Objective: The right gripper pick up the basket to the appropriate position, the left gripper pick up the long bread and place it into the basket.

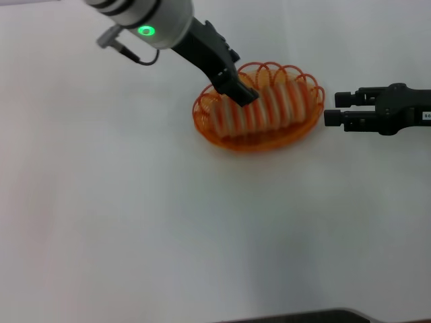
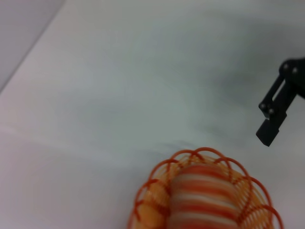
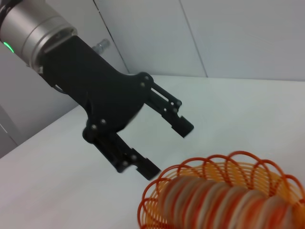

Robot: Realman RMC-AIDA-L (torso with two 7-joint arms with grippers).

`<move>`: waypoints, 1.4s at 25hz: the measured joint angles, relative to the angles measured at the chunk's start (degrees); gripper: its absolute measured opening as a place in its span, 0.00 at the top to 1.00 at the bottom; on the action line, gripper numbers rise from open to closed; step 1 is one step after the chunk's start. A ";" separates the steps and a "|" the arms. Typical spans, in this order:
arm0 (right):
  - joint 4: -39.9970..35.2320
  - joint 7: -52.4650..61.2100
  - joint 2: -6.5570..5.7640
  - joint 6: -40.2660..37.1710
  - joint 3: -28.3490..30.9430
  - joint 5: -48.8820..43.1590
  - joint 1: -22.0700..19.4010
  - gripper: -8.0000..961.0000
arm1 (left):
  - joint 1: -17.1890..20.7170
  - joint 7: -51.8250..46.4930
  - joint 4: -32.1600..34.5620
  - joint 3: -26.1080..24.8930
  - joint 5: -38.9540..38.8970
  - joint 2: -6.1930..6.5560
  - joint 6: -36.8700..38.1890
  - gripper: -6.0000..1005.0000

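Striped orange-and-cream long bread (image 1: pixel 259 108) lying inside oval orange wire basket (image 1: pixel 250 142). Left gripper (image 3: pixel 167 145) above loaf, released, fingers spread. Right gripper (image 1: pixel 335 109) beside basket, apart, fingers spread, empty.

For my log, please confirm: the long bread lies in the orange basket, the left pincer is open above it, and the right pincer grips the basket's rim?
Not quite: the head view shows the right pincer beside the basket, clear of its rim. The long bread does lie inside, with the left pincer open above it.
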 joint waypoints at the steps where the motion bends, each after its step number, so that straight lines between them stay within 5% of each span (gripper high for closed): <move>1: 0.00 0.00 0.05 -0.03 0.02 0.00 0.01 0.34 | 1.19 0.20 1.19 -0.82 -0.64 0.00 0.81 0.32; 8: -0.27 0.00 0.15 -0.36 0.30 0.00 0.02 0.34 | 11.08 3.00 5.84 -12.15 -6.26 0.24 7.79 0.11; 19: -0.43 0.00 0.17 -0.01 0.18 1.34 0.12 0.34 | 28.54 17.72 -5.26 -32.49 -18.62 0.76 15.36 0.12; 24: -0.44 0.00 0.16 0.00 -0.23 1.36 0.19 0.34 | 31.61 21.47 -8.69 -37.34 -19.24 0.56 17.23 0.12; 35: -0.13 0.00 0.28 -0.01 -0.83 1.17 0.37 0.34 | 31.77 21.54 -9.12 -37.76 -19.00 0.65 18.14 0.12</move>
